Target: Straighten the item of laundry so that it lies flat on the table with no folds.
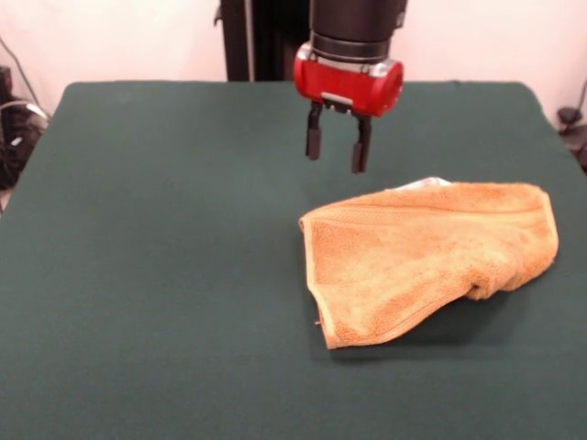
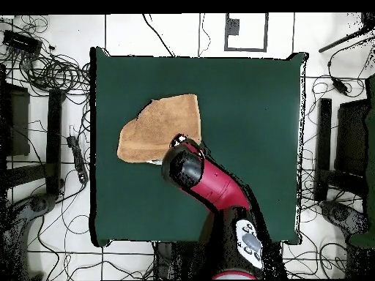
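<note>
One towel (image 1: 431, 261) lies rumpled and folded on your green surface (image 1: 165, 275), just below and beside the gripper (image 1: 337, 151); jaws apart, holding nothing.

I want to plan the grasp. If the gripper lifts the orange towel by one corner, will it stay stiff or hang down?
The towel will probably hang limp: it already lies folded and rumpled on the table. Its looped pile looks grippy, so the open gripper above it likely will not slip. Pushing would probably bunch it.
</note>
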Available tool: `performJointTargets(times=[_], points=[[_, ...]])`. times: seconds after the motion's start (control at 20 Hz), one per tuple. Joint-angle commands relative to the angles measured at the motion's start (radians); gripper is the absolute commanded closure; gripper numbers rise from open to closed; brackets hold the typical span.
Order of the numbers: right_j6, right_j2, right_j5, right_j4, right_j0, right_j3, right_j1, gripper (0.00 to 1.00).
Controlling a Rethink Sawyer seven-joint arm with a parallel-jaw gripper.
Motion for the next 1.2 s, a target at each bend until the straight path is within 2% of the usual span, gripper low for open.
performJointTargets(times=[0.05,0.25,1.2], points=[[0.282,0.027,0.005,0.082,0.037,-0.051,0.107,0.00],[0.305,0.030,-0.005,0.116,0.036,-0.052,0.116,0.00],[0.284,0.080,-0.122,0.114,0.020,-0.043,0.177,0.00]])
